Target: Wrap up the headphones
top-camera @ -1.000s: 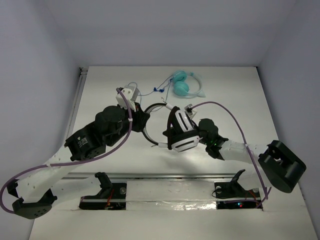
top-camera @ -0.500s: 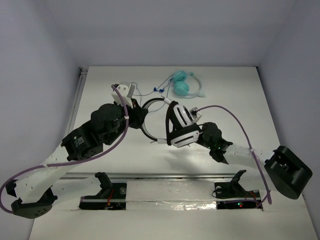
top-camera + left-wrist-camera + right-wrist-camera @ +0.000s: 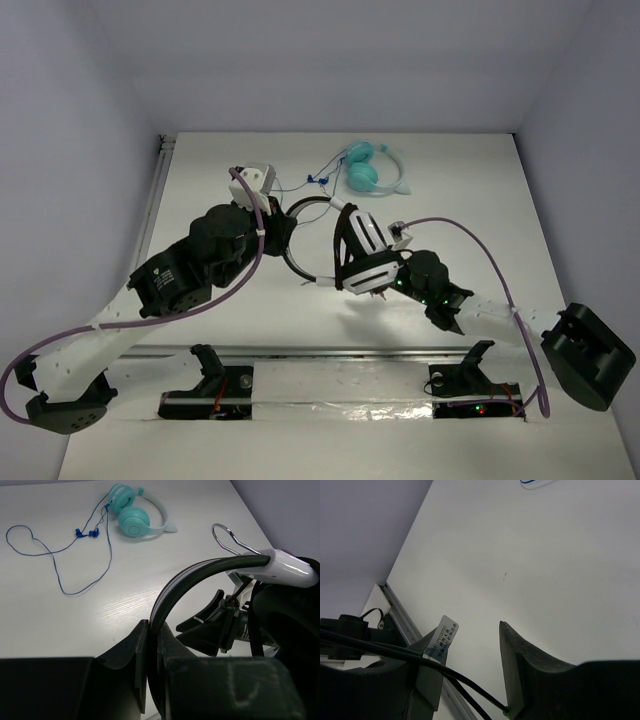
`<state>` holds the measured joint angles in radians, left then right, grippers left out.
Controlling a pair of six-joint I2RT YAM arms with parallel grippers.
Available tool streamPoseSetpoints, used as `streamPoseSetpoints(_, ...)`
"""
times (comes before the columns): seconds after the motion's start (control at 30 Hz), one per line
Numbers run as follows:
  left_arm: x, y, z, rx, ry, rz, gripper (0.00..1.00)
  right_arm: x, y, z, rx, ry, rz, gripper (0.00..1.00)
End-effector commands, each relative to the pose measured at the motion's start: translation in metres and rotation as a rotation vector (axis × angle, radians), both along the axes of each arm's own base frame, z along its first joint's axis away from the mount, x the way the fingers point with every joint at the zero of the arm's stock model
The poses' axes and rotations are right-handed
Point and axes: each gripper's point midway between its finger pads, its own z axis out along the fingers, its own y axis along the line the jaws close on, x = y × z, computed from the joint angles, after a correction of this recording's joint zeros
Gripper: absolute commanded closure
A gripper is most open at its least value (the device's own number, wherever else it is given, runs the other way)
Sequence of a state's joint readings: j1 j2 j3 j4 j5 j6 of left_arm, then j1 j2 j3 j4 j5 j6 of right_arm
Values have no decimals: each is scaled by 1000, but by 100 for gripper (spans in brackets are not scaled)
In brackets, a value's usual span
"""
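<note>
The left gripper [image 3: 150, 632] is pinching the headphones [image 3: 187, 575] by their smooth curved black headband over the matte white table [image 3: 60, 615], while the right gripper [image 3: 470, 630] is standing half open, their thin dark cable [image 3: 465, 682] crossing loosely between its fingers.

White tag [image 3: 442, 636] on thin cable [image 3: 480, 694], print too blurred to read

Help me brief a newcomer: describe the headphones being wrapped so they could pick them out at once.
On the white table, look near the middle, where the left gripper is shut on a black headband. That belongs to the headphones: large, black and white, held by the arm, unlike the smaller teal headphones lying beside the blue earphones farther back.
</note>
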<state>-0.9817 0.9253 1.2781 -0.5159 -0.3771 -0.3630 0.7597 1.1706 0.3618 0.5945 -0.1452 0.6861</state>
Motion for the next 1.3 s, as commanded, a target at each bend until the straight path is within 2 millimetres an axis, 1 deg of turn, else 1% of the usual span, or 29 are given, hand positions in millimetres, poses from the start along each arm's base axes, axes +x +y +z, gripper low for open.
streamPoseSetpoints(0.0, -1, -7, 70, -237, -107, -5, 100, 6, -4, 5, 0, -15, -35, 48)
streamPoseSetpoints(0.03, -1, -7, 69, -237, -107, -8, 100, 6, -3, 3, -4, -11, -30, 46)
streamPoseSetpoints(0.17, -2, -11, 68, -245, -100, -23, 100, 7, 3, 6, 3, -22, -5, 46)
streamPoseSetpoints(0.2, -4, -14, 66, -247, -94, -39, 100, 8, 5, 9, 6, -31, -1, 45)
streamPoseSetpoints(0.27, -6, -19, 66, -258, -91, -64, 100, 8, 8, 12, 10, -39, 18, 40)
streamPoseSetpoints(0.33, -8, -24, 62, -265, -83, -87, 100, 10, 13, 20, 18, -58, 34, 39)
streamPoseSetpoints(0.47, -6, -22, 60, -253, -79, -72, 100, 14, 17, 28, 23, -76, 37, 37)
streamPoseSetpoints(0.53, -3, -17, 60, -238, -83, -43, 100, 15, 15, 32, 27, -79, 25, 38)
streamPoseSetpoints(0.57, -3, -15, 62, -237, -86, -37, 100, 15, 12, 27, 15, -67, 13, 38)
streamPoseSetpoints(0.6, -2, -13, 61, -231, -88, -24, 100, 14, 10, 30, 18, -73, 6, 38)
streamPoseSetpoints(0.63, -1, -11, 62, -228, -90, -17, 100, 14, 6, 28, 12, -69, -8, 38)
streamPoseSetpoints(0.67, 0, -10, 61, -222, -89, -11, 100, 15, -1, 19, -13, -52, -42, 38)
streamPoseSetpoints(0.7, 0, -9, 61, -220, -91, -3, 100, 14, -4, 18, -16, -47, -56, 38)
streamPoseSetpoints(0.73, 0, -9, 62, -218, -91, -4, 100, 13, -7, 23, -10, -56, -62, 38)
streamPoseSetpoints(0.8, 0, -10, 62, -215, -92, -9, 100, 11, -14, 15, -40, -39, -80, 39)
streamPoseSetpoints(0.83, 0, -10, 64, -217, -94, -10, 100, 11, -15, 15, -44, -42, -81, 43)
streamPoseSetpoints(0.87, 0, -11, 64, -216, -93, -12, 100, 10, -16, 16, -42, -47, -85, 45)
streamPoseSetpoints(0.9, 0, -11, 65, -218, -94, -13, 100, 10, -16, 16, -42, -47, -82, 51)
streamPoseSetpoints(0.97, 1, -11, 65, -214, -94, -9, 100, 9, -14, 16, -43, -42, -71, 59)
streamPoseSetpoints(1.0, 2, -11, 65, -214, -95, -8, 100, 8, -14, 13, -49, -35, -68, 59)
streamPoseSetpoints(1.03, 2, -10, 66, -215, -96, -3, 100, 8, -13, 12, -51, -31, -62, 72)
streamPoseSetpoints(1.07, 3, -10, 65, -209, -94, 3, 100, 5, -13, 9, -56, -19, -50, 80)
streamPoseSetpoints(1.13, 10, -3, 66, -209, -100, 52, 100, 0, -14, 2, -54, 6, -43, 91)
streamPoseSetpoints(1.2, 15, -5, 66, -205, -100, 66, 100, -5, -13, 1, -42, 15, -20, 94)
streamPoseSetpoints(1.23, 17, -8, 70, -218, -104, 63, 100, -8, -13, -2, -42, 29, -16, 98)
streamPoseSetpoints(1.27, 22, -11, 68, -211, -101, 69, 100, -11, -14, -6, -44, 36, -7, 100)
